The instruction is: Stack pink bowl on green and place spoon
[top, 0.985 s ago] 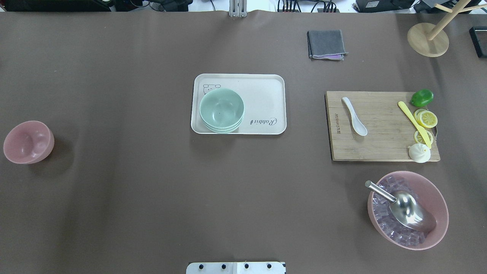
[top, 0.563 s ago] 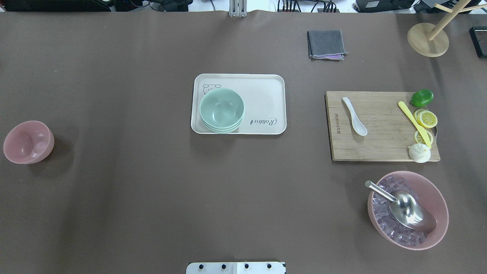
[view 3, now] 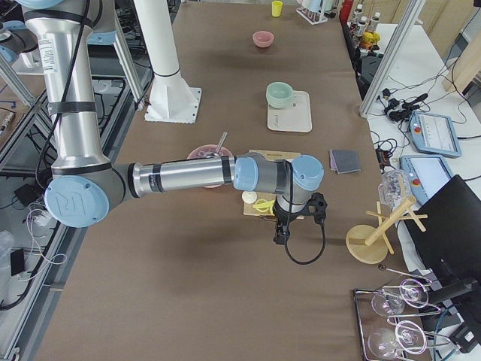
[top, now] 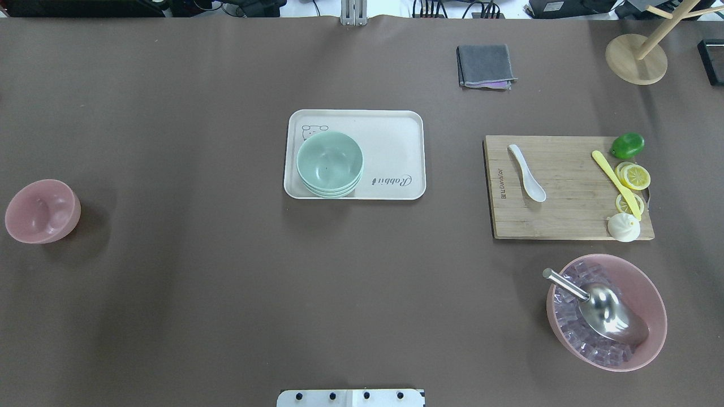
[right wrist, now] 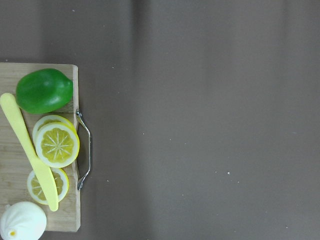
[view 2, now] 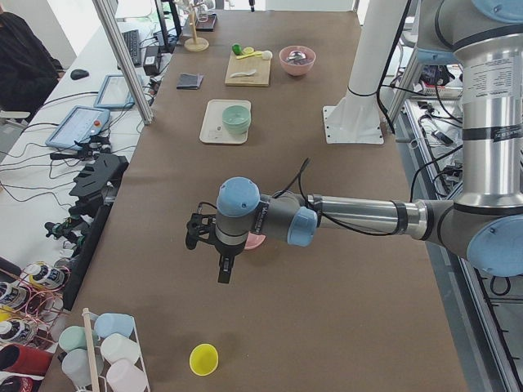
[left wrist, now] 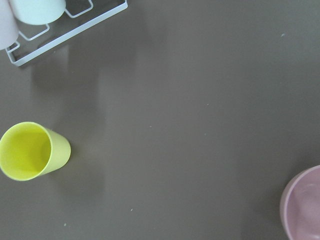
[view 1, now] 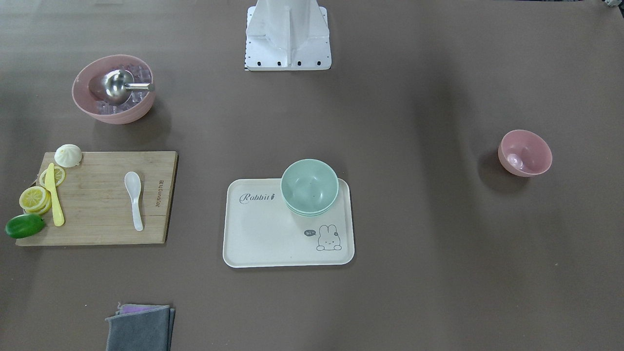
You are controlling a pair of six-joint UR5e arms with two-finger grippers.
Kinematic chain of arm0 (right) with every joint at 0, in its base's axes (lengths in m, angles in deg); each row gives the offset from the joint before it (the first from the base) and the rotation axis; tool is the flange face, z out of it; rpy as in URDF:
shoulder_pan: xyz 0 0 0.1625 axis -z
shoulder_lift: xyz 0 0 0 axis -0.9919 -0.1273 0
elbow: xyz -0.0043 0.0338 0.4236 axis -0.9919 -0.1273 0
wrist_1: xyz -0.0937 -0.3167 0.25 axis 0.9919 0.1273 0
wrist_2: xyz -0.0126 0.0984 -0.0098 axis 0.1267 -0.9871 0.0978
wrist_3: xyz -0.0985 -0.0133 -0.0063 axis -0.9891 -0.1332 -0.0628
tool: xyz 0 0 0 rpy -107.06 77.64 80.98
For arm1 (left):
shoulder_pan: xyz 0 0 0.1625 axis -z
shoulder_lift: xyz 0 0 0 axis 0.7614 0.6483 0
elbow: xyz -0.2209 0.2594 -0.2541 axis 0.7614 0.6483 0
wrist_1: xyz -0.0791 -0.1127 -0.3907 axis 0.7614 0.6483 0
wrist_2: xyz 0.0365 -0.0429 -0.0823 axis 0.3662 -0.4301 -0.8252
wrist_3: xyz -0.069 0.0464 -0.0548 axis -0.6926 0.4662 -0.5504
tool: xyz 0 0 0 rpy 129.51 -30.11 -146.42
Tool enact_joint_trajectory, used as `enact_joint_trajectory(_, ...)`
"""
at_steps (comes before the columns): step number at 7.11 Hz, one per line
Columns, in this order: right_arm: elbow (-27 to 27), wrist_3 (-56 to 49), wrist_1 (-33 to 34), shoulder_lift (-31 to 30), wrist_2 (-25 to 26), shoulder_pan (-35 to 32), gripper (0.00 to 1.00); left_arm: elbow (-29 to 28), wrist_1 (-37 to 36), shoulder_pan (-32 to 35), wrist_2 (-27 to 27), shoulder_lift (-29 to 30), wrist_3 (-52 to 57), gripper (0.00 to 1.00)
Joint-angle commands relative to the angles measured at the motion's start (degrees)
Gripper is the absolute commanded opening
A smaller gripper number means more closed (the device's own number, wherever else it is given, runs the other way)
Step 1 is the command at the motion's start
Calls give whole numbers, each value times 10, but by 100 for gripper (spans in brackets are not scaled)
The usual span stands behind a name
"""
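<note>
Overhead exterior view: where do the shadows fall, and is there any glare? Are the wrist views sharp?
Overhead exterior: the small pink bowl casts a soft shadow toward the view's right; the metal scoop shows bright glare. Left wrist view: the yellow cup looks in focus. Right wrist view: the lemon slices are sharp; faint vertical shadow bands cross the table.

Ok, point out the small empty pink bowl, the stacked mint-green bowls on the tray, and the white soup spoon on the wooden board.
small empty pink bowl (top: 41, 210): overhead view, inner floor.
stacked mint-green bowls (top: 330, 161): overhead view, inside of the top bowl.
white soup spoon (top: 526, 172): overhead view, middle of the handle.
</note>
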Motion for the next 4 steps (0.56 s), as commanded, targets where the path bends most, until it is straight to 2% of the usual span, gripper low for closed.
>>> enact_joint_trajectory(1,-2,0,0,3,0,0,100,-34,-26,-47,-7,77,-27,98)
enact_joint_trajectory(2,-2,0,-1,3,0,0,100,-44,-44,-76,-29,135,-115,98)
enact_joint_trajectory(3,-4,0,-1,4,0,2,100,-53,-43,-112,-30,136,-134,98)
enact_joint_trajectory(4,-3,0,0,4,-1,2,100,-108,-21,-127,-35,136,-128,98)
